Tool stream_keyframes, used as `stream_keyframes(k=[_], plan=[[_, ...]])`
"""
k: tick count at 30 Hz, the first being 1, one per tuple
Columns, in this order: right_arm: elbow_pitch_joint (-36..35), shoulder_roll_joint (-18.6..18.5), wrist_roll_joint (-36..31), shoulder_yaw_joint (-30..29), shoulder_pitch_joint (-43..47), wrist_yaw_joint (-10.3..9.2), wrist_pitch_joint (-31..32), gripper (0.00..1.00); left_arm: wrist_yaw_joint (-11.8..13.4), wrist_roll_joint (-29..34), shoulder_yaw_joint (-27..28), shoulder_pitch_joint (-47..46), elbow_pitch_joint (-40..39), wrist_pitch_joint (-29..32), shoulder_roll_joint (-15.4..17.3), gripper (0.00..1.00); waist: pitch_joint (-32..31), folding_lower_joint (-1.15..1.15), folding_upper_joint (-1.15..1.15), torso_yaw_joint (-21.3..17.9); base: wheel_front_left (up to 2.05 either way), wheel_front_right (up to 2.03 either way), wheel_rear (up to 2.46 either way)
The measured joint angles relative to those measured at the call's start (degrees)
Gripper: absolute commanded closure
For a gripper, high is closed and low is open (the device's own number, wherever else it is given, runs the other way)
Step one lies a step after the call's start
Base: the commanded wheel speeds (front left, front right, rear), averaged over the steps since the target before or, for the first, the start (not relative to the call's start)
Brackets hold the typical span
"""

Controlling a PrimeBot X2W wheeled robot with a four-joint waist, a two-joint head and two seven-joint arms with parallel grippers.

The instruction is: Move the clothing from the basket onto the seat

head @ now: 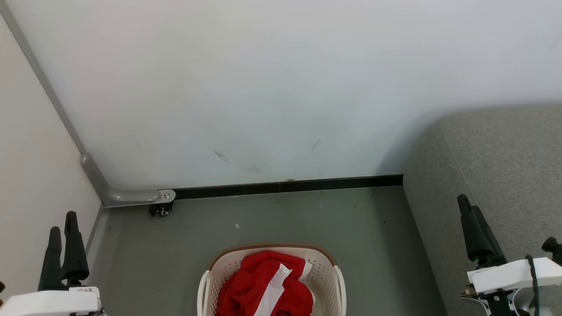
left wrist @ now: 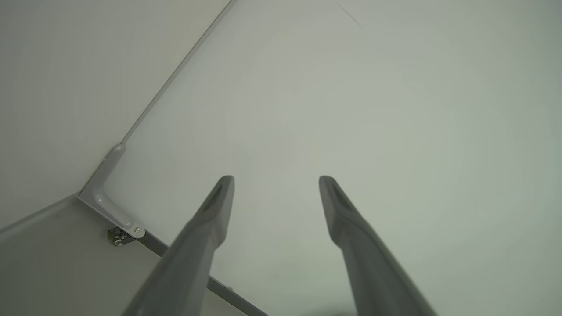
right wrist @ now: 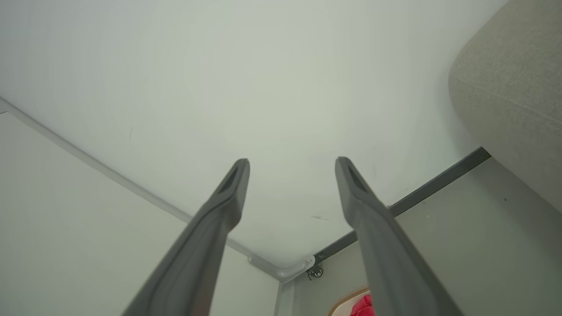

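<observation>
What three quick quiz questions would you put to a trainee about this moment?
1. True or false: the clothing lies in the basket.
2. The sofa stands to the robot's: A) left B) right C) rear.
3. Fill in: the left gripper and the right gripper are both ____ and hold nothing.
Key: 1 true; 2 B; 3 open.
</observation>
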Motion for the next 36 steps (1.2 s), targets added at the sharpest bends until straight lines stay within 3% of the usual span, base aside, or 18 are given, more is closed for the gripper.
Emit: stream_keyframes(k=[11,23,36], plan=[[-2.44,-0.38,-14.43,1.27,0.24,0.00,-2.01,0.00,2.27,15.05,-2.01,0.96,-5.42,-2.10,0.07,0.00,0.01,-0.40,0.00,-0.28,0.00,0.00,0.00],[-2.58,-1.03,-27.33,4.54,1.67,0.01,-3.93,0.00,4.25,29.64,-8.47,3.11,-8.80,-4.32,0.26,0.00,0.24,-0.48,0.00,-0.24,0.00,0.00,0.00],[0.55,-0.58,-39.94,4.38,2.97,0.01,-6.11,0.00,9.98,44.31,-14.47,5.71,-7.67,-6.66,0.48,0.00,0.28,-0.49,0.00,-0.38,0.00,0.00,0.00]])
